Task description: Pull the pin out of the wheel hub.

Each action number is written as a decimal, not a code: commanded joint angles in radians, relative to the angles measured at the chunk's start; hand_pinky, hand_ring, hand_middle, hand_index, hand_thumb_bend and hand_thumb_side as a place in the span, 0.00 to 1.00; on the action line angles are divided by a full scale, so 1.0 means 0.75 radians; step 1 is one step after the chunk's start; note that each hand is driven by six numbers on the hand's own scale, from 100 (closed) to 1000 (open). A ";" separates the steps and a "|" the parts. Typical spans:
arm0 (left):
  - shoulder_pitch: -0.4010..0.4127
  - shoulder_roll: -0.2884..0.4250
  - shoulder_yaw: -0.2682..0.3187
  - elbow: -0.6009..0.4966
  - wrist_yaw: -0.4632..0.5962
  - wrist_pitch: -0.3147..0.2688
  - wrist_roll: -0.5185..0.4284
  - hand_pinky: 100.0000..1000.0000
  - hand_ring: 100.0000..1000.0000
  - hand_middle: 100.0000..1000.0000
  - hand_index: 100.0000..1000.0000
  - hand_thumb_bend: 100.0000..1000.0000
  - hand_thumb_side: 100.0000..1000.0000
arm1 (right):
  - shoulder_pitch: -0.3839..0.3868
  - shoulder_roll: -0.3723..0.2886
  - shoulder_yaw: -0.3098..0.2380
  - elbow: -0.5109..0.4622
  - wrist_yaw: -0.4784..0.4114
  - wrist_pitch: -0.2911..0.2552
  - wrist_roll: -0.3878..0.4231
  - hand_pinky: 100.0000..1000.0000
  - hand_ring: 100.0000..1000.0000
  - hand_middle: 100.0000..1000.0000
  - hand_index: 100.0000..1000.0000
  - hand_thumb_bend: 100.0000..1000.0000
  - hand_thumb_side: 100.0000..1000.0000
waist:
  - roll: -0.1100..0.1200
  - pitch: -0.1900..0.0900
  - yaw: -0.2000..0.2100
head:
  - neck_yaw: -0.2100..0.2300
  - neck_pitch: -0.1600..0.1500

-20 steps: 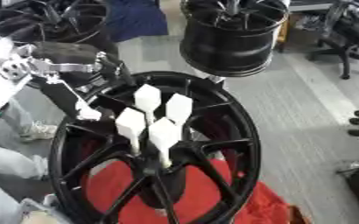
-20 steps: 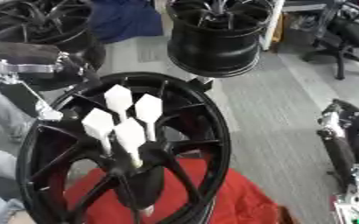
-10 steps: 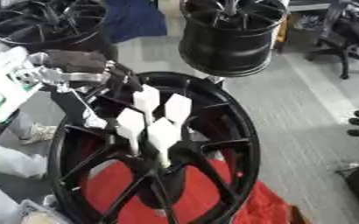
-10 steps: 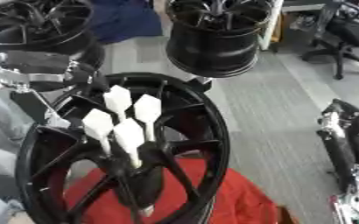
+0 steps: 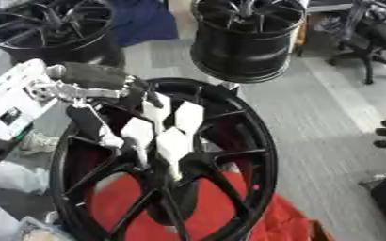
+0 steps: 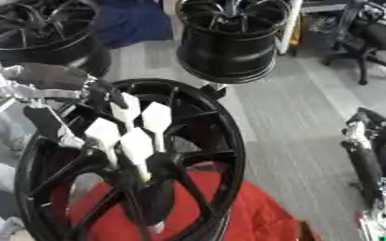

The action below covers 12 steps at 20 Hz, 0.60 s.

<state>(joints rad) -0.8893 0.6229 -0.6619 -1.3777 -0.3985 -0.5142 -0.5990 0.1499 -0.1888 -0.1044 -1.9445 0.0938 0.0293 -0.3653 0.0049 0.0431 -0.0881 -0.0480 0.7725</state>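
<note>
Black wheel hub (image 5: 229, 155) stands tilted at the centre of the scene, its lower rim over a red cloth (image 5: 221, 212). Four white pins (image 5: 173, 146) stick up out of the middle of the hub in a tight cluster, all seated. Left hand (image 5: 97, 89) reaches in from the left at the hub's upper left rim, with dark fingers beside the rearmost pin (image 5: 156, 110). Contact with that pin cannot be told, nor whether the fingers are curled or straight. Right arm (image 6: 373, 160) shows at the right edge, well apart from the hub; its hand cannot be made out. Two more black wheels (image 5: 245, 37) stand on the grey floor behind.
</note>
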 commanded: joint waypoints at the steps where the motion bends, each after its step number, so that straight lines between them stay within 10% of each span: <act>1: -0.021 0.016 -0.007 0.017 -0.037 -0.430 -0.411 0.47 0.48 0.74 0.90 0.31 0.45 | -0.008 -0.012 -0.002 -0.014 -0.004 -0.008 0.000 0.51 0.60 0.55 0.76 0.00 0.58 | -0.001 -0.011 -0.002 | 0.000 -0.003; 12: 0.002 0.060 0.008 -0.031 -0.049 -0.454 -0.411 0.52 0.54 0.68 0.87 0.26 0.39 | -0.008 -0.013 -0.004 -0.012 -0.002 -0.007 0.000 0.51 0.60 0.55 0.76 0.00 0.58 | -0.001 -0.012 0.004 | -0.007 -0.003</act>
<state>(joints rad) -0.8820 0.6325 -0.6607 -1.3912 -0.4334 -0.5344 -0.5788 0.1499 -0.1887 -0.1044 -1.9441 0.0938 0.0274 -0.3639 0.0049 0.0395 -0.0865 -0.0508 0.7725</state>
